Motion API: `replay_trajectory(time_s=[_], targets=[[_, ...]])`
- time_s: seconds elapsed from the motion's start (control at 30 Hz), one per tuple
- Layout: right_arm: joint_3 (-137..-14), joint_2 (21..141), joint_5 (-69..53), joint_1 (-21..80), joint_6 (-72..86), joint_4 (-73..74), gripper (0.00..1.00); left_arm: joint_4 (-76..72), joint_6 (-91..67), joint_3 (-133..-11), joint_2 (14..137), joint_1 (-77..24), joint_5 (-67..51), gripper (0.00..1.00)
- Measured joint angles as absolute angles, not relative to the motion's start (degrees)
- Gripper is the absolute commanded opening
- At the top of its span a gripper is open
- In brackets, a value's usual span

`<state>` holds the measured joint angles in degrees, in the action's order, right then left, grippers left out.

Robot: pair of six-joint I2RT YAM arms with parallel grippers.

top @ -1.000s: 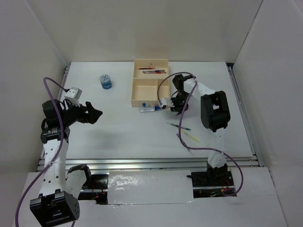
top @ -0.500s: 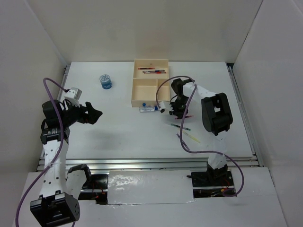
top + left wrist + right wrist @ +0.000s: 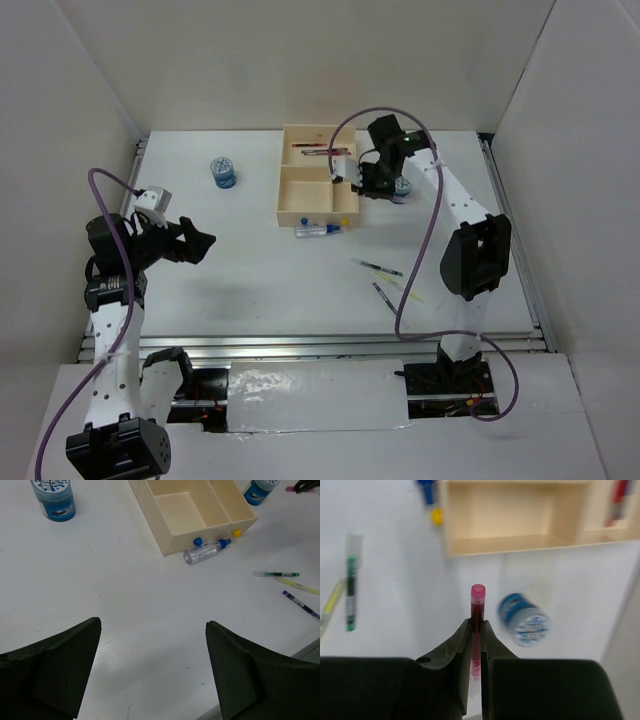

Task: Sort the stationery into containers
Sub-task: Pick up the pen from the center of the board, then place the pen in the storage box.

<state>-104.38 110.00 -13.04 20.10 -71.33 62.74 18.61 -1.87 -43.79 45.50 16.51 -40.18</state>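
White tabletop (image 3: 250,290) between pale walls. Sorting is, I judge, barely begun: a few pens (image 3: 322,151) lie in the long section of the cream tray (image 3: 281,190), ahead of my right gripper (image 3: 476,626). Outside lie three loose pens (image 3: 276,573) left of those jaws, a clear bottle (image 3: 205,553) against the tray wall, one patterned cylinder (image 3: 526,622) just right of them, and a second cylinder (image 3: 52,500) ahead-left of my left gripper (image 3: 152,655). Right jaws are clenched on a red pen (image 3: 477,600) jutting forward between them, above the table. Left jaws stand wide, holding nothing.

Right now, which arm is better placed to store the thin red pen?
Right: its end effector grips this pen near the cream rectangular tray; the left end effector is far off.
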Motion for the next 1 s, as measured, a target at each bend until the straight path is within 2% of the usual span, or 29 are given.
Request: replay_trajectory(time_s=[0.13,0.27,0.43,0.63,0.87,0.93,0.97,1.0], targets=[[-116.3,111.8,-12.9,20.7,-68.4,59.2,0.0,18.2,-2.0,-43.8,45.4,16.5,-40.2,0.98],[-123.9,115.2,-12.9,22.3,-66.3,49.1,0.0,17.5,-2.7,-43.8,45.8,16.4,-40.2,0.98],[-125.0,121.4,-14.2,24.8,-62.9,34.7,0.0,15.7,-3.7,-43.7,46.5,16.4,-40.1,0.98],[-129.8,132.8,-14.6,26.7,-59.7,27.0,0.0,13.9,-4.9,-42.9,47.4,16.4,-40.1,0.97],[-130.8,139.2,-14.2,27.0,-58.5,21.1,0.0,13.6,-5.0,-41.0,47.5,16.4,-39.8,0.98],[-131.0,140.5,-13.7,27.0,-58.3,19.3,0.07,13.7,-4.9,-41.0,47.5,16.4,-39.7,0.99],[-131.0,140.9,-13.4,27.0,-58.2,18.6,0.15,13.6,-4.9,-41.0,47.5,16.4,-39.6,0.99],[-131.0,141.3,-13.0,27.0,-58.0,18.0,0.29,13.6,-4.9,-41.0,47.5,16.4,-39.7,0.99]])
